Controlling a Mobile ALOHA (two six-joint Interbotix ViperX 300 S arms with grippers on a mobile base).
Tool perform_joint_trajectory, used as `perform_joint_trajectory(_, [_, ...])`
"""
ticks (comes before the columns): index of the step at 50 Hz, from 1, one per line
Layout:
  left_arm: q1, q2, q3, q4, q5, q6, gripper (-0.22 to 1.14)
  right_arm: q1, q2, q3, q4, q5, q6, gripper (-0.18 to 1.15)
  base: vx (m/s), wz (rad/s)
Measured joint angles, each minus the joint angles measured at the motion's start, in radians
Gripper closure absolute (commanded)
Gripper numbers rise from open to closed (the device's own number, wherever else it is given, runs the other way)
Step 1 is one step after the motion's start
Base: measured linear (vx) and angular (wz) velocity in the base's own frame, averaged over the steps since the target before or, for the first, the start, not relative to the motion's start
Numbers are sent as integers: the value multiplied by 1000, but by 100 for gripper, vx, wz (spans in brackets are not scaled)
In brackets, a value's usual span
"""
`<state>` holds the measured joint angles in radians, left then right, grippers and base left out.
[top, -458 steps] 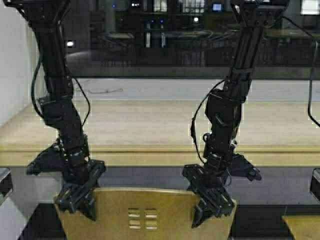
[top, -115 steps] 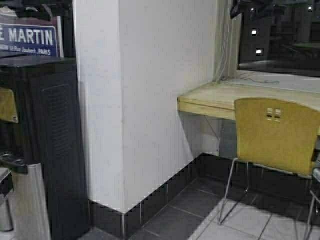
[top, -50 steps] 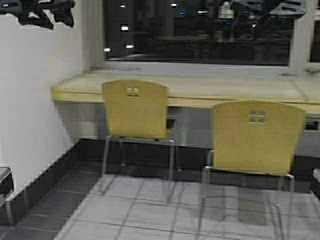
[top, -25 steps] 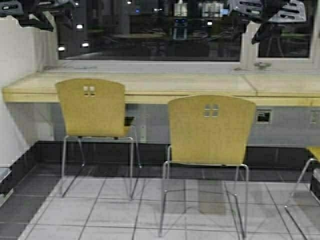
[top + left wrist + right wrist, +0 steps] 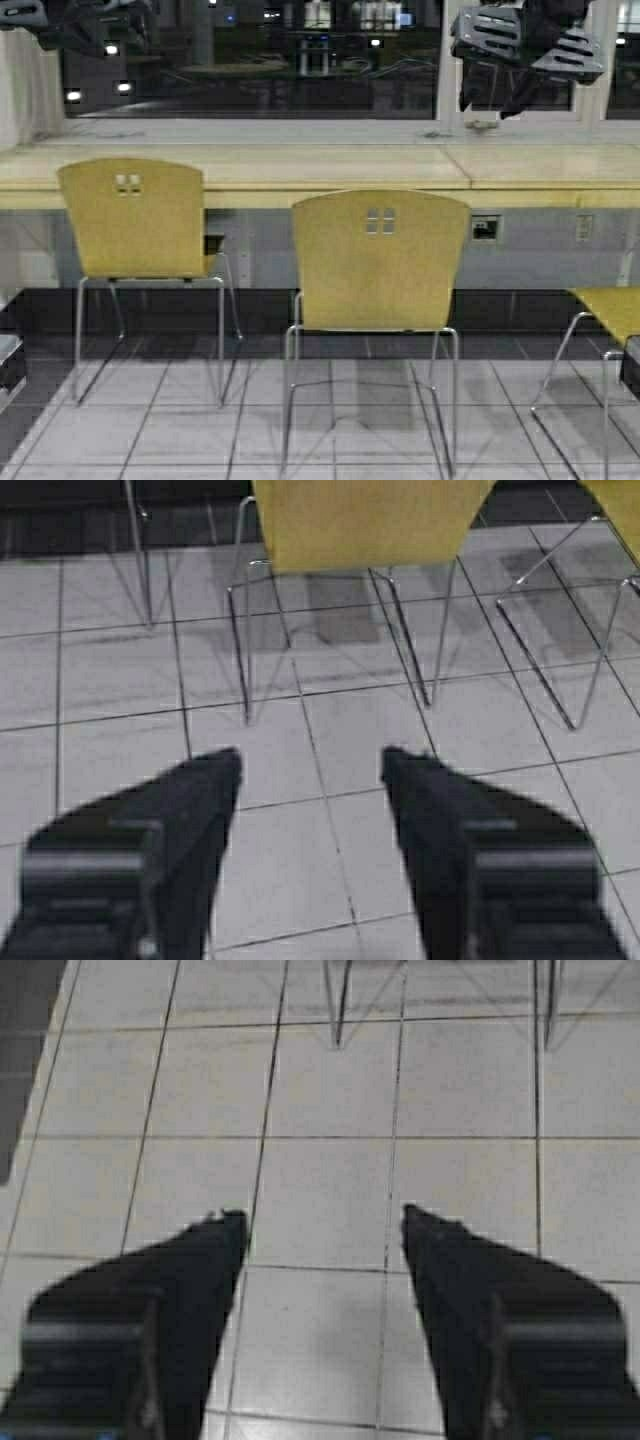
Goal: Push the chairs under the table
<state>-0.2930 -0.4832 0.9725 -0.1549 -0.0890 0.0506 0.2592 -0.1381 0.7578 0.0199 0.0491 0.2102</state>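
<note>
Two yellow-tan chairs stand pulled out from the long pale table (image 5: 330, 190). The left chair (image 5: 135, 222) is close to the table's edge. The middle chair (image 5: 378, 262) stands farther out, its back towards me. A third chair's seat (image 5: 612, 310) shows at the right edge. Both arms are raised high: the left arm (image 5: 85, 22) at the top left, the right arm (image 5: 525, 40) at the top right. My left gripper (image 5: 312, 765) is open and empty above the floor tiles, with the middle chair's back (image 5: 370, 520) beyond it. My right gripper (image 5: 325, 1222) is open and empty over tiles.
A dark window (image 5: 260, 60) runs behind the table. Wall sockets (image 5: 485, 228) sit under the table top. The floor is grey tile (image 5: 180, 430). Parts of my base show at the lower left (image 5: 8, 362) and lower right (image 5: 630, 368). Chrome chair legs (image 5: 340, 995) show in the right wrist view.
The robot has moved: the view has swung right, so the chairs and table have shifted left and the wall at the left shows less. A third chair's seat has come further in.
</note>
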Motion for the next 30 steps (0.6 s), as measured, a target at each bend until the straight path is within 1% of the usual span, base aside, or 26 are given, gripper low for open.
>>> perform_joint_trajectory(15, [0, 32, -2, -2, 29, -15, 8, -5, 2, -2, 0, 14, 64, 11, 18, -13])
perform_joint_trajectory(23, [15, 71, -2, -63, 57, -106, 8, -3, 5, -3, 3, 15, 95, 11, 24, -7])
perform_joint_trajectory(30, [29, 114, -2, -121, 57, -209, 8, -6, 6, -5, 32, 17, 175, 11, 28, -6])
